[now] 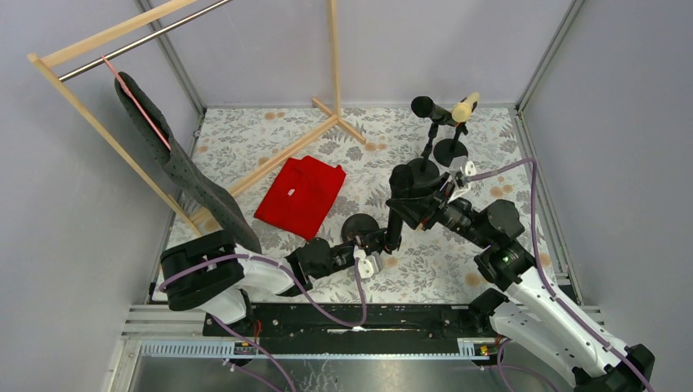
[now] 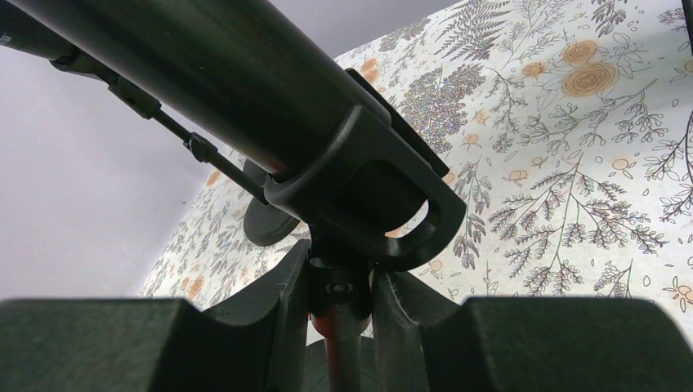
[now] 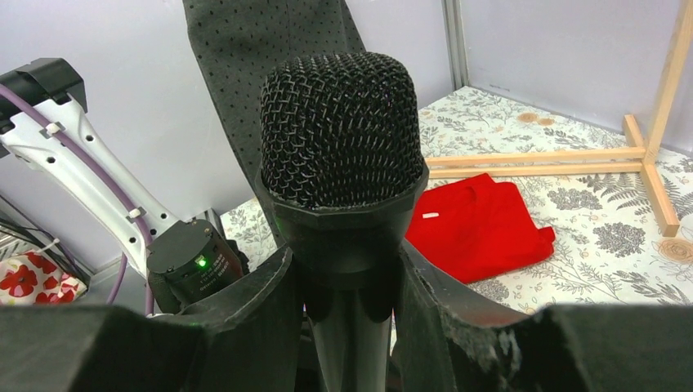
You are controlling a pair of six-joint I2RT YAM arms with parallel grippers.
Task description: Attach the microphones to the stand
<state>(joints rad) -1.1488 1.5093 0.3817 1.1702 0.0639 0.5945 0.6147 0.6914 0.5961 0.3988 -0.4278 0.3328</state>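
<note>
My right gripper (image 1: 406, 208) is shut on a black microphone (image 1: 398, 196), just below its mesh head (image 3: 342, 131); the fingers (image 3: 270, 327) press its neck from both sides. The microphone's body (image 2: 204, 73) lies slanted in the black clip (image 2: 384, 196) of a near stand with a round base (image 1: 359, 227). My left gripper (image 1: 372, 245) is shut on that stand's post joint (image 2: 342, 294) right under the clip. At the back, two more stands (image 1: 449, 151) carry a black-headed microphone (image 1: 425, 107) and a cream-beige one (image 1: 466, 106).
A red cloth (image 1: 301, 194) lies left of centre on the floral tabletop and shows in the right wrist view (image 3: 478, 229). A wooden clothes rack (image 1: 270, 163) stands at the back left with a grey dotted garment (image 1: 180, 171) hanging from it. Walls close in both sides.
</note>
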